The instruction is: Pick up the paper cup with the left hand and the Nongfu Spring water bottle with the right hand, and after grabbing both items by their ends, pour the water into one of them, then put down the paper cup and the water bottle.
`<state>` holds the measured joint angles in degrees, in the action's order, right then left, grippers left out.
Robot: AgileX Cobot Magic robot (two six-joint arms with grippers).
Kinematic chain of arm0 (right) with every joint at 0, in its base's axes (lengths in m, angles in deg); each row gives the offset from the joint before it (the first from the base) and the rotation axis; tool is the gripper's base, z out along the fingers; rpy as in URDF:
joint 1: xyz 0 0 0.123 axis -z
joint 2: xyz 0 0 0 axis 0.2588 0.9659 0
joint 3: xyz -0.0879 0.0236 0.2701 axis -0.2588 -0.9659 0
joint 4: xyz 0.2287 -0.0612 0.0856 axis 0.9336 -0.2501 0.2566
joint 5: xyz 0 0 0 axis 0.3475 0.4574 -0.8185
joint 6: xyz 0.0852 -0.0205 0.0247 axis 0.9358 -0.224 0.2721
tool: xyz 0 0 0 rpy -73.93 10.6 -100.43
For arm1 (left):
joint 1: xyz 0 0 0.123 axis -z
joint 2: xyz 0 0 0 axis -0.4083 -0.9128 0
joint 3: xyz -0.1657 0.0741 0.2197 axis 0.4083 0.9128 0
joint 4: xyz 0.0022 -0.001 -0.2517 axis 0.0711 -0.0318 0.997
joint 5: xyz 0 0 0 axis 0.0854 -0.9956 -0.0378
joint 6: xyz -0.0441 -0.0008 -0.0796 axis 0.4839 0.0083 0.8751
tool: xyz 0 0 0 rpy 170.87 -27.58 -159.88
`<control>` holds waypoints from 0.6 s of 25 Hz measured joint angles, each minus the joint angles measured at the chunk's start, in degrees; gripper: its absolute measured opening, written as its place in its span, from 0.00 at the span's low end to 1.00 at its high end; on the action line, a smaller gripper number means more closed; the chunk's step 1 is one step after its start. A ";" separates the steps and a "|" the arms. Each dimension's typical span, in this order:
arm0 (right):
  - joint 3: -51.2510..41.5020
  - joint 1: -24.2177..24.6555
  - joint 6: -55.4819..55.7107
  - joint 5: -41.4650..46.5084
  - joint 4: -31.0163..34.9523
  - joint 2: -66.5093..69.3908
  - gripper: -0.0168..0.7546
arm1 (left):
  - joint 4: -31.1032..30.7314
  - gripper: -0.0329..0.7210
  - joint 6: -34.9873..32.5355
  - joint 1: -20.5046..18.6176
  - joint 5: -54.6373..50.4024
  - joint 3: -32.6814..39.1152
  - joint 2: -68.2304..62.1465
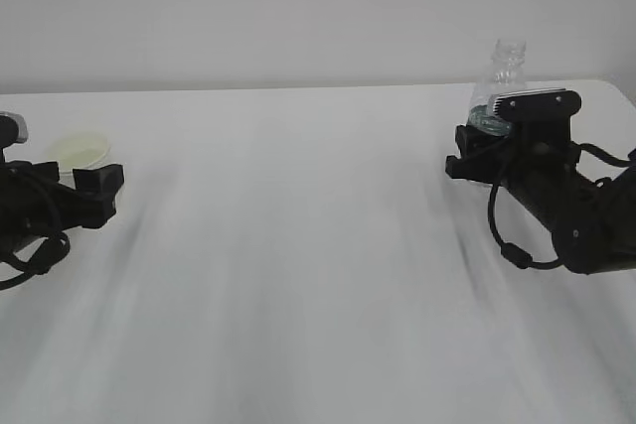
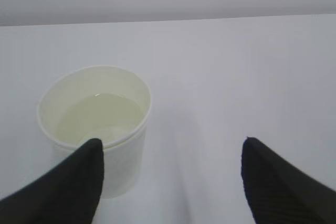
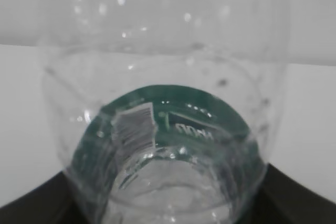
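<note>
Item 1, paper cup point(image 2: 94, 124): small, white, rolled rim, pale cream inside; stands upright on the white table point(image 1: 318, 275) at the far left. It holds clear water point(image 2: 100, 116) partway up, so the pour looks done and this reads as the put-down stage. The left hand point(image 1: 50, 208) is held above the table at the cup, placed to let go without tipping it. Left gripper point(image 2: 170, 174): jaws spread wide; the cup sits off-centre by the left finger point(image 2: 79, 182), apparently not clamped, though contact with that finger cannot be ruled out

Item 2, Nongfu Spring water bottle point(image 1: 502, 81): small, clear, ribbed plastic, dark green label band with white marks, capless neck; upright at the far right of the table, droplets inside, seemingly almost empty. The right hand point(image 1: 556, 196) reaches in low at its base, keeping it vertical. Right gripper point(image 1: 487, 151): jaws stand partly apart on either side of the lower body; whether they grip or have just released cannot be told
</note>
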<state>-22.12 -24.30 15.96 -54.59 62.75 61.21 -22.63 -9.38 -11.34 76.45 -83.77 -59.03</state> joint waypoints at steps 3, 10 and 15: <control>0.00 0.00 0.14 -1.67 0.00 1.08 0.63 | 0.00 0.82 0.00 0.00 -0.14 0.00 0.00; 0.00 0.00 -1.63 -2.45 0.87 1.95 0.63 | 0.00 0.82 0.00 0.00 -0.36 0.00 0.00; 0.00 0.00 -3.52 -2.47 1.00 2.05 0.63 | 0.00 0.82 0.00 0.00 -0.99 0.00 0.00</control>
<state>-22.12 -24.30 12.45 -57.06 63.75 63.26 -22.63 -9.38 -11.34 75.46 -83.77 -59.03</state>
